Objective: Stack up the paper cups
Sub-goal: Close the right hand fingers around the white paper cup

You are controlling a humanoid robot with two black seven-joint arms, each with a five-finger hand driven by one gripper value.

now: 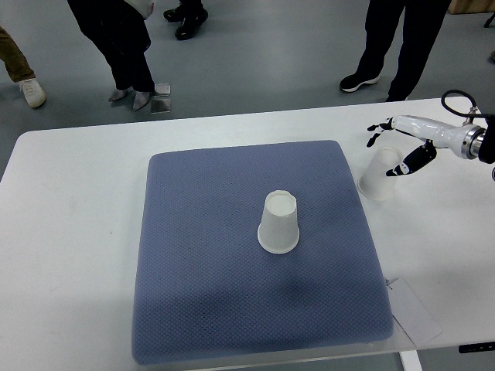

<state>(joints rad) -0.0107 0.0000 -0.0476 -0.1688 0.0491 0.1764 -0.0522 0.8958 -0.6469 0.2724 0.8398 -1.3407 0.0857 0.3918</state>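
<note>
Reaching in from the right edge, our right hand (406,147) sits over the white tabletop (69,255) just beyond the right side of the blue mat (209,309). Its fingers (414,161) are spread loosely, white segments with dark tips; some point left toward the mat, beyond the cup's far side, while the others curl down against the upper rim of a paper cup (379,179). We see that cup standing on the bare tabletop, touching or nearly touching the mat's right border, with its top partly covered by our fingers. Whether they truly pinch the cup or only rest against it, we cannot tell.

We find the second paper cup (279,222) upside down near the middle of the mat, its wide mouth on the fabric and its narrow base facing up. It stands well apart from the cup at our hand.

We note a sheet of clear plastic (414,313) lying at the mat's near right corner, reaching out over the tabletop's near edge.

Beyond the far edge of the tabletop we see the legs and shoes of several people (124,46) standing on the grey floor (271,62). Our left arm does not show.
</note>
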